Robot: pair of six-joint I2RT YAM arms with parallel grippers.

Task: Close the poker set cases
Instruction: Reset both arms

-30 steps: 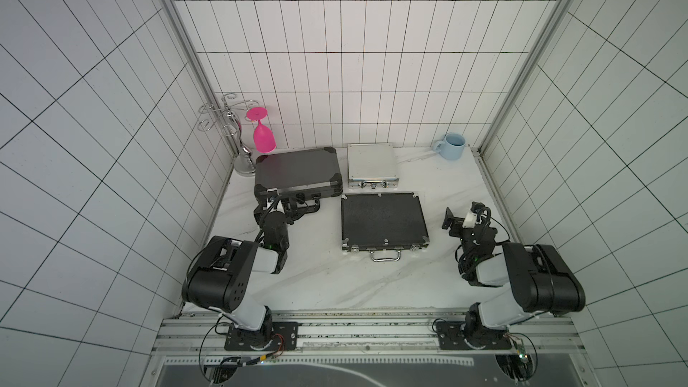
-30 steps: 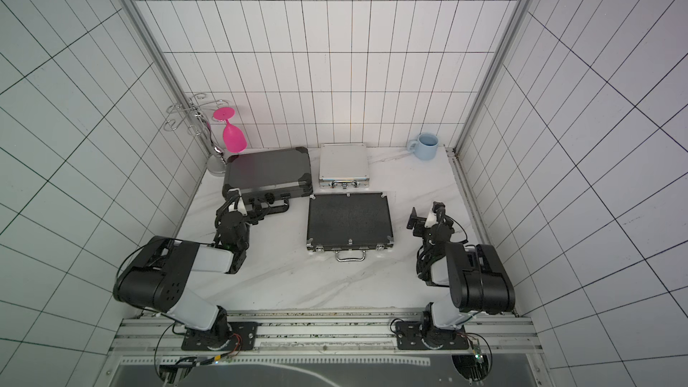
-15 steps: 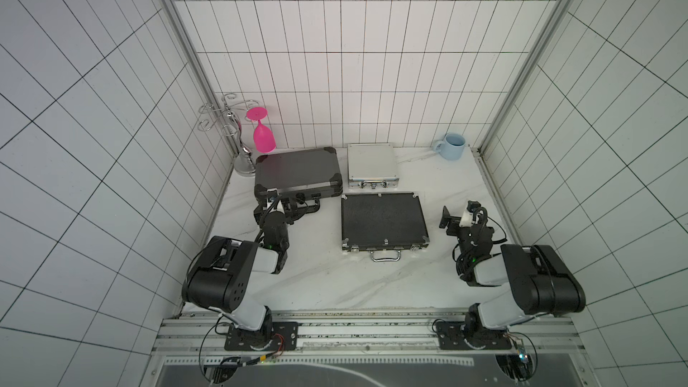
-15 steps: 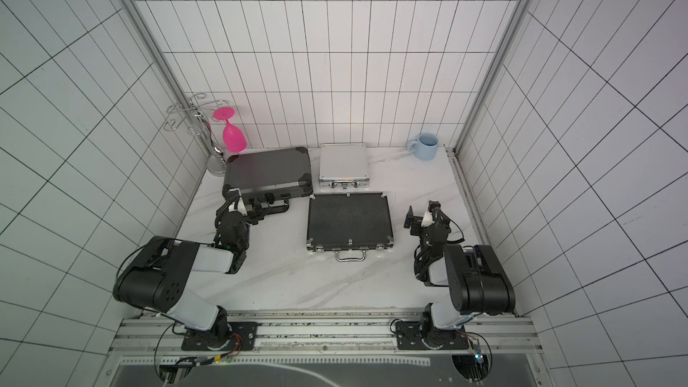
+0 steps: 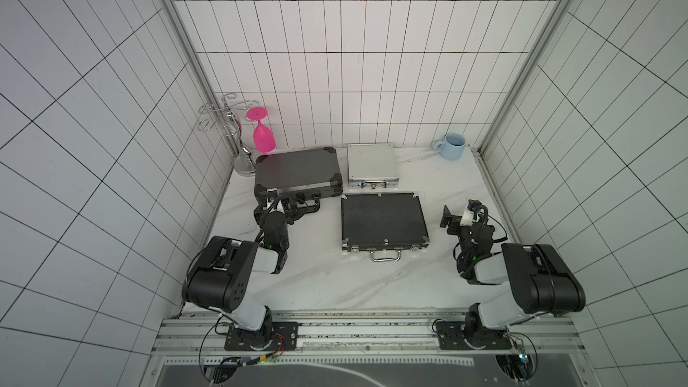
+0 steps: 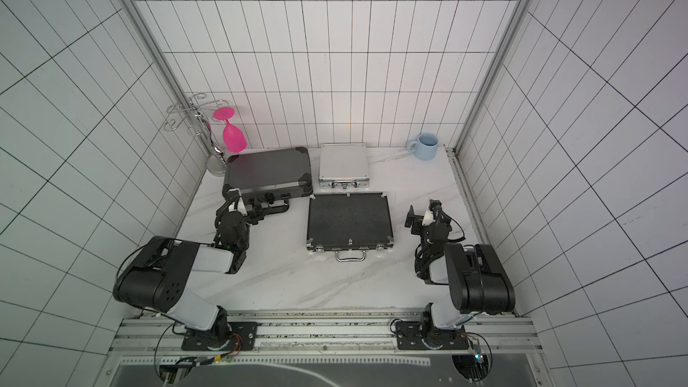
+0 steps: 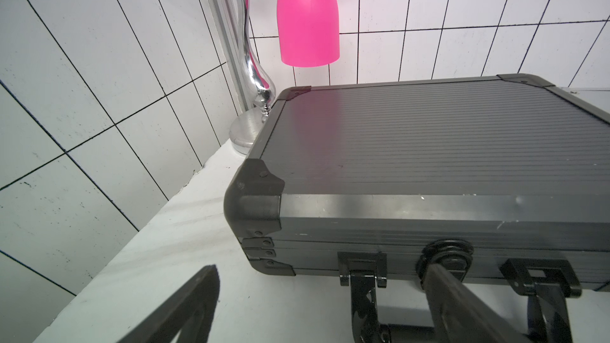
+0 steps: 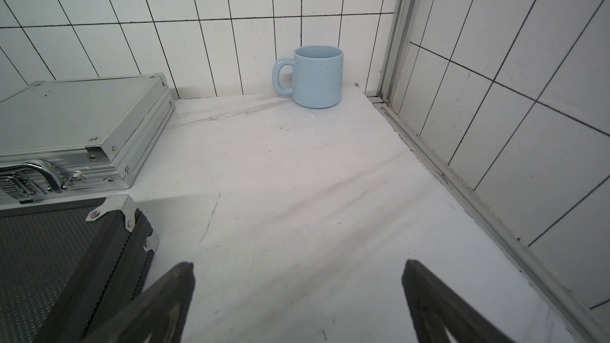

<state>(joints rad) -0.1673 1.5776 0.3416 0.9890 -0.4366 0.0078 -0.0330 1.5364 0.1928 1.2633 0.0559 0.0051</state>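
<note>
All three poker set cases lie flat with lids down in both top views. The wide dark grey case (image 5: 298, 171) (image 7: 429, 146) is at the back left, the small silver case (image 5: 371, 165) (image 8: 76, 117) beside it, and the black textured case (image 5: 381, 219) (image 8: 49, 252) in the middle. My left gripper (image 5: 283, 204) (image 7: 321, 272) stands open at the dark grey case's front, with one end of its black handle (image 7: 363, 292) between the fingers. To the right of the black case, my right gripper (image 5: 458, 214) (image 8: 297, 267) is open over bare table.
A light blue mug (image 5: 452, 147) (image 8: 318, 75) stands in the back right corner. A chrome glass rack (image 5: 242, 161) with a pink glass (image 5: 263, 135) (image 7: 308, 14) hanging upside down fills the back left corner. Tiled walls enclose the white marble table (image 5: 335, 281) on three sides.
My right gripper has drifted slightly left, towards the black case. The left arm and the cases have not moved.
</note>
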